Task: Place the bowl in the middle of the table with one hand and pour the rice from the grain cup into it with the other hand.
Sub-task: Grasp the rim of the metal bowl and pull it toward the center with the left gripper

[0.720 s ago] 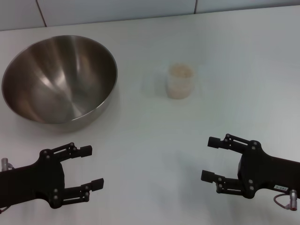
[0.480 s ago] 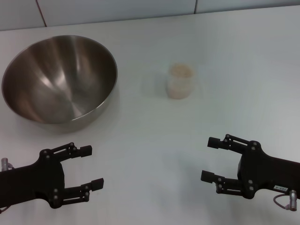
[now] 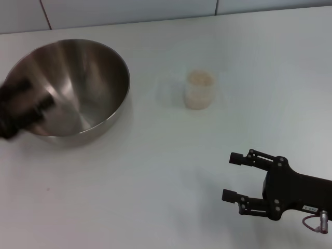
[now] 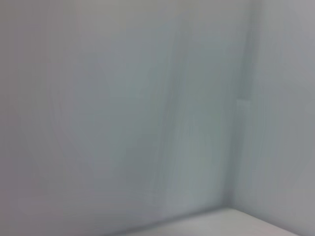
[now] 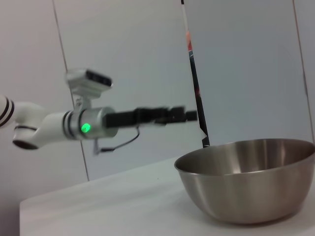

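The steel bowl (image 3: 78, 83) stands at the table's far left; it also shows in the right wrist view (image 5: 248, 179). The grain cup (image 3: 199, 90) stands upright near the middle, to the right of the bowl, with rice (image 3: 199, 79) inside. My left gripper (image 3: 40, 104) is a motion-blurred dark shape over the bowl's left rim. The right wrist view shows it (image 5: 184, 115) raised above the bowl's rim. My right gripper (image 3: 232, 176) is open and empty near the table's front right, well short of the cup. The left wrist view shows only blurred wall.
The white table (image 3: 155, 171) stretches between the bowl, the cup and my right gripper. A tiled wall (image 3: 129, 10) runs along the far edge.
My left arm has swung quickly from the front left of the table up to the bowl's left rim. The right arm, the bowl and the cup have not moved.
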Controlling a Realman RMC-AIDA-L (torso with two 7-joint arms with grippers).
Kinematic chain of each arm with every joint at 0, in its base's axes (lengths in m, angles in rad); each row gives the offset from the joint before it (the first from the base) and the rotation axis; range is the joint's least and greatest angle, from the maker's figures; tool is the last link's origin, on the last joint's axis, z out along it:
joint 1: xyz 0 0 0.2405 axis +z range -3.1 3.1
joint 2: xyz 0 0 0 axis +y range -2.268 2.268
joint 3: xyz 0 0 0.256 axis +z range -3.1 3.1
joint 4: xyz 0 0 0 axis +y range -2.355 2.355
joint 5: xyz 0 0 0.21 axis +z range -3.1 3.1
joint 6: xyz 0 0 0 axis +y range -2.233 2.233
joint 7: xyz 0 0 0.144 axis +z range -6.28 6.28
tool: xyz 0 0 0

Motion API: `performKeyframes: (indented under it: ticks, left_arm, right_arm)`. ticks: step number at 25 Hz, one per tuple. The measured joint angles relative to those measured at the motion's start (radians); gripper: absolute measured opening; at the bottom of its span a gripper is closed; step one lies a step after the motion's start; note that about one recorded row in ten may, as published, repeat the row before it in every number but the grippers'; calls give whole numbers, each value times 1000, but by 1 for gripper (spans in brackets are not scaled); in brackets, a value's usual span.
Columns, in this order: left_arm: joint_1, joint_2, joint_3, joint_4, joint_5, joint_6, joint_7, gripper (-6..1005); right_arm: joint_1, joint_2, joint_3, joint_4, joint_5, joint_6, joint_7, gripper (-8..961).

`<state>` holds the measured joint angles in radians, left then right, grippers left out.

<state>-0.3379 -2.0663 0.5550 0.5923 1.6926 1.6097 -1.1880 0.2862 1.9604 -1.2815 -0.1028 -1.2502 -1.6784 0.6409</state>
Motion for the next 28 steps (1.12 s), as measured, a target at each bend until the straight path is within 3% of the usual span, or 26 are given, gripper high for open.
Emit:
performKeyframes:
  ticks: [6, 7, 12, 19, 28]
  left_arm:
    - [-36, 2, 43, 146, -46, -239, -181, 780]
    - [-59, 7, 115, 216, 37, -357, -293, 779]
    - [-121, 4, 243, 314, 292, -514, -517, 773]
    - [-185, 3, 251, 311, 465, -553, -606, 764]
    - [-202, 3, 253, 313, 554, -572, -669, 752]
  right_arm:
    - [2, 0, 3, 0, 0, -4, 6, 796]
    - [2, 0, 3, 0, 0, -6, 12, 796]
    - [2, 0, 4, -3, 0, -6, 14, 796]
    - [2, 0, 4, -5, 0, -7, 14, 796]
    - [2, 3, 2, -6, 0, 0, 14, 796]
